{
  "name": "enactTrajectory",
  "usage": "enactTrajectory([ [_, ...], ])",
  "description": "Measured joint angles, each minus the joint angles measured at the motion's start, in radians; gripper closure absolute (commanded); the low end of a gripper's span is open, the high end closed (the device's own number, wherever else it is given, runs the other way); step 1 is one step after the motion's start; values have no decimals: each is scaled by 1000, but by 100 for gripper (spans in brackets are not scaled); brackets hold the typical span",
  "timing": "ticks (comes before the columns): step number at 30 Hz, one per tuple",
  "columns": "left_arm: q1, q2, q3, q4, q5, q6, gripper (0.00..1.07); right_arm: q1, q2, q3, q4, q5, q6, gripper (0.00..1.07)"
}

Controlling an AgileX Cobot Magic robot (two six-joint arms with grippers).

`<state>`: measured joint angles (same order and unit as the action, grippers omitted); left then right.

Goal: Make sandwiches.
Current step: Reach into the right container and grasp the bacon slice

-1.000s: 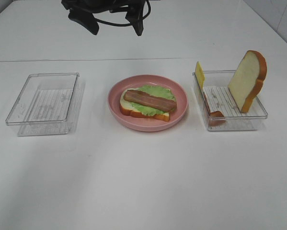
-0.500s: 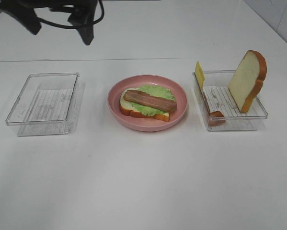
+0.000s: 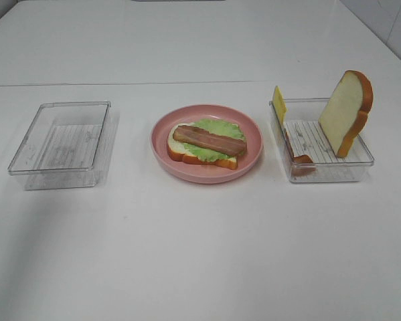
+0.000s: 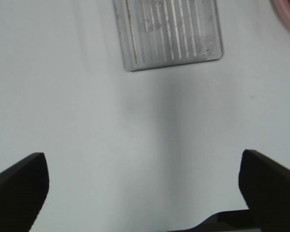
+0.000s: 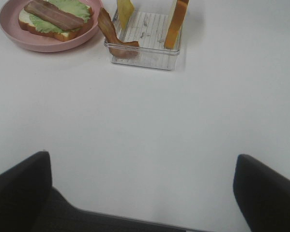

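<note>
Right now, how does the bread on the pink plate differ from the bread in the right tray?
The plate slice lies flat; the tray slice stands on edge, tilted. The plate slice carries lettuce and bacon; the tray slice is bare. Both are white with orange-brown crust.

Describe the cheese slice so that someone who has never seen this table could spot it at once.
Start at the pink plate in the middle, then go to the clear tray on its right. The cheese slice stands at the tray's far left corner: the only yellow piece.
</note>
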<state>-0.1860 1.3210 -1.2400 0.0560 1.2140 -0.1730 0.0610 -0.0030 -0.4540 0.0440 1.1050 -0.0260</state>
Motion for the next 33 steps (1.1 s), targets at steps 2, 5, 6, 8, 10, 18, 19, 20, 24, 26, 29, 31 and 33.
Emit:
enactTrajectory([
  [2,13,-122,92,1,0,0,7,0,0,0,0,0,0,9],
  [5,14,-247,182,0,-19,0,7,0,0,0,0,0,0,9],
  [6,14,-247,182,0,-19,0,7,0,0,0,0,0,0,9],
  [8,14,-294,213,0,-27,0,7,0,0,0,0,0,0,9],
  [10,14,-478,318,1,-56,0,7,0,0,0,0,0,0,9],
  [18,14,-774,486,1,-89,39,7,0,0,0,0,0,0,9],
  [19,14,-805,510,1,-89,50,7,0,0,0,0,0,0,9],
  [20,14,-875,554,1,-89,67,7,0,0,0,0,0,0,9],
  [24,14,-954,609,1,-89,90,7,0,0,0,0,0,0,9],
  [26,14,-1015,656,1,-89,120,7,0,0,0,0,0,0,9],
  [29,14,-1045,688,-4,-93,140,7,0,0,0,0,0,0,9],
  [31,14,-1062,718,-21,-114,150,7,0,0,0,0,0,0,9],
  [33,14,-1064,718,-26,-116,152,7,0,0,0,0,0,0,9],
])
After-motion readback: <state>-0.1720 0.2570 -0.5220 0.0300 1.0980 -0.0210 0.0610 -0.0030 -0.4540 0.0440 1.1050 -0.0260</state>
